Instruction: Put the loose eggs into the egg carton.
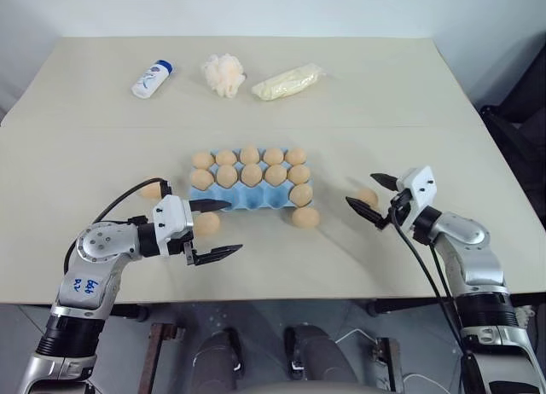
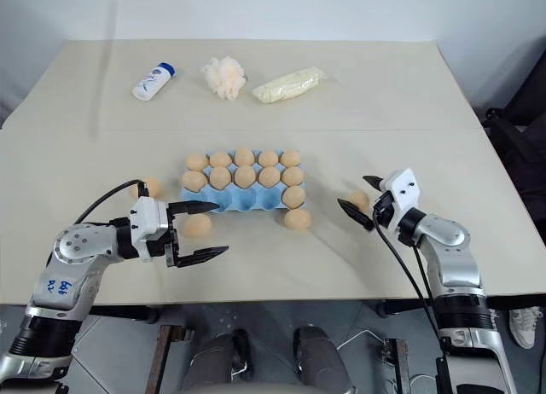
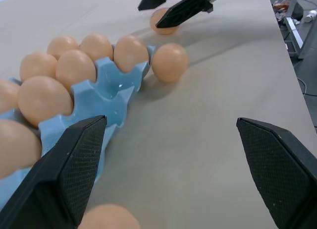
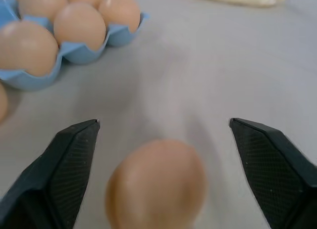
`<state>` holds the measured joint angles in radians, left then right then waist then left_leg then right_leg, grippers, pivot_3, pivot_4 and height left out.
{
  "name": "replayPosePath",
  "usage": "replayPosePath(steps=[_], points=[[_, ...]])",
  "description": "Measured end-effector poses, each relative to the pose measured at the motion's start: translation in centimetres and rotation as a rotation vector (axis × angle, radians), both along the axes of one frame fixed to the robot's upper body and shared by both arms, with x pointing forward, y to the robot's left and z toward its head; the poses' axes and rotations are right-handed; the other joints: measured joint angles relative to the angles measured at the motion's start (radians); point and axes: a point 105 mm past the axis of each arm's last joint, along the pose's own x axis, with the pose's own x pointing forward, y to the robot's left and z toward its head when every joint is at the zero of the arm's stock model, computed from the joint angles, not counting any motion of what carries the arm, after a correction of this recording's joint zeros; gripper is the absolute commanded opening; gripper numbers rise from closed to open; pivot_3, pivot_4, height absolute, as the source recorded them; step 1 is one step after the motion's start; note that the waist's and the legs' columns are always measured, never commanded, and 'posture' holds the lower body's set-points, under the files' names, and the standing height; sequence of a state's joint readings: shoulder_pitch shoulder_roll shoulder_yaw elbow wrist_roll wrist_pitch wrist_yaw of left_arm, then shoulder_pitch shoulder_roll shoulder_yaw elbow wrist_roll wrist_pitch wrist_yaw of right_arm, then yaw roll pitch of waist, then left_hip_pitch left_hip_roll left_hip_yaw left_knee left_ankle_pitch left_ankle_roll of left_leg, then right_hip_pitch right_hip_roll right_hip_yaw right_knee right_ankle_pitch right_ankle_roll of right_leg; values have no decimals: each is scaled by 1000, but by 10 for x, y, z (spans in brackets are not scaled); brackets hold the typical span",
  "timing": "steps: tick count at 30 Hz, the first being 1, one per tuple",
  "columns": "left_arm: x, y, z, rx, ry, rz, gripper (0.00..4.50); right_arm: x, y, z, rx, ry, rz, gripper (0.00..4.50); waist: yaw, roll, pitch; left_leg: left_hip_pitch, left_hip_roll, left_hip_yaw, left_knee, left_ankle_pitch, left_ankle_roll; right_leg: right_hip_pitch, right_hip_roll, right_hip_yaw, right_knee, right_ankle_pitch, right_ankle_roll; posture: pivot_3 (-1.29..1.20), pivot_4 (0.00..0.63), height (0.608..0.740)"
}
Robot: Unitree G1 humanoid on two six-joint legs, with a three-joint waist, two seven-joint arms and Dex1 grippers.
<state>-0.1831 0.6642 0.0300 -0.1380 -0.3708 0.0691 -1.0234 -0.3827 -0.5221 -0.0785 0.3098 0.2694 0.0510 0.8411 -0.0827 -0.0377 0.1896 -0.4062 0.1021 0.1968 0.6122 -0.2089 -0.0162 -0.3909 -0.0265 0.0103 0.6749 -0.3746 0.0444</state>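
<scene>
The light-blue egg carton [image 1: 256, 198] lies mid-table. Eggs fill its back and middle rows, and one more sits at the right end of the front row. My left gripper [image 1: 235, 226] is open at the carton's front left corner, with a loose egg [image 1: 207, 224] on the table between its fingers, near their base. Another loose egg [image 1: 153, 189] lies left of the carton, and a third [image 1: 305, 217] rests against its front right corner. My right gripper [image 4: 164, 122] is open around a further loose egg [image 4: 156, 184] on the table, its fingers clear of it.
Along the table's far side lie a white bottle with a blue cap [image 1: 152, 79], a pale puff ball [image 1: 223, 74] and a yellowish wrapped packet [image 1: 288, 81]. The table's front edge runs just below both grippers.
</scene>
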Motion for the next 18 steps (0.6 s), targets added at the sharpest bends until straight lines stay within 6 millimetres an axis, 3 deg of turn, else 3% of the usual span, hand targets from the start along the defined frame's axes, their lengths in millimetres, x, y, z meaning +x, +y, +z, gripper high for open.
replayPosePath(steps=[4,8,11,14,18], points=[[-1,2,1,2,-4,13,4500,2,5,-6,-11,15,31,2186,-1,0,0,0,0,0,1,0,0,0,0,0,1,0,0,0,150,740],[-2,6,-1,-1,1,37,4500,1,10,2,-21,-18,56,2055,-5,0,0,0,0,0,1,0,0,-1,0,0,2,0,0,0,150,740],[0,16,2,-4,-10,82,4500,-7,28,19,-70,-87,151,2055,-5,0,0,0,1,0,1,1,-1,-1,1,0,3,0,0,0,150,740],[1,32,7,-37,-12,160,4500,-16,64,43,-32,-143,255,2055,-10,0,0,0,1,0,1,1,-1,-1,1,0,4,0,0,0,150,740],[1,57,3,-53,11,268,4500,-22,132,71,38,-190,417,2055,-23,0,0,1,1,-1,0,1,-2,-1,0,-1,5,0,-1,0,150,740]])
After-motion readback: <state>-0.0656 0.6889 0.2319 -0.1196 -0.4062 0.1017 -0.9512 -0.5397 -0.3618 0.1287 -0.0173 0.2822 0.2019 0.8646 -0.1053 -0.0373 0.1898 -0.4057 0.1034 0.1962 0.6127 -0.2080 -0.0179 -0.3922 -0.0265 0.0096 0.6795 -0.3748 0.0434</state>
